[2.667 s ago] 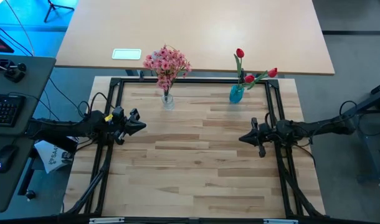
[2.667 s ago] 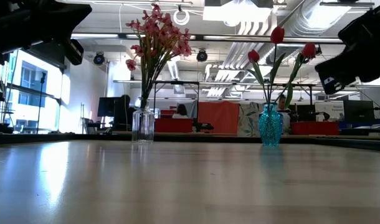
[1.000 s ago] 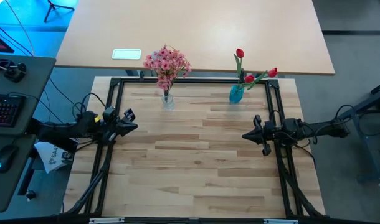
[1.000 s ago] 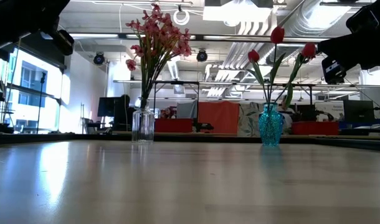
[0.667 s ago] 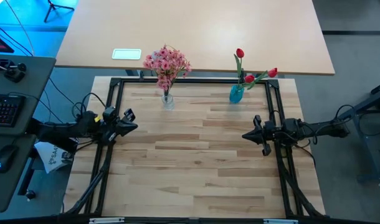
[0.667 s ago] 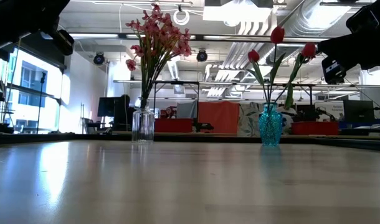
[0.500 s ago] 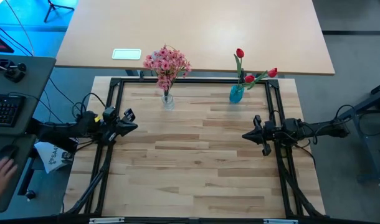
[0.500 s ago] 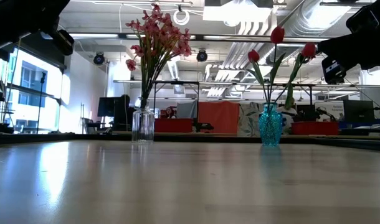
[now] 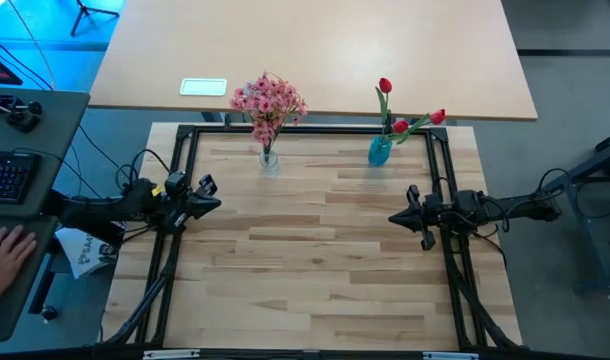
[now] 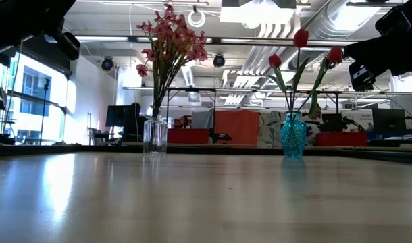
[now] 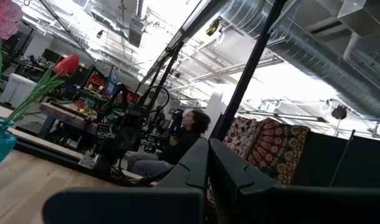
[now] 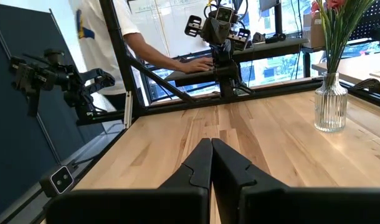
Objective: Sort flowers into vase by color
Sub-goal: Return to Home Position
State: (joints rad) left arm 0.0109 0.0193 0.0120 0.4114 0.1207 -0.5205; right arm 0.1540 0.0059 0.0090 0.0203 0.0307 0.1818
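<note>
The pink flowers (image 9: 268,100) stand in the clear vase (image 9: 270,160), the red tulips (image 9: 400,126) in the blue vase (image 9: 379,151), both at the table (image 9: 315,270)'s far edge. The left gripper (image 9: 215,201) and right gripper (image 9: 393,218) hover at its sides, well apart from them, each clenched empty

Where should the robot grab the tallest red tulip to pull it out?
Probably the thin green stem just under the bloom, coming down from above. The tallest red tulip stands nearly upright in the blue vase, and up there its stem has fanned clear of the other two tulips.
</note>
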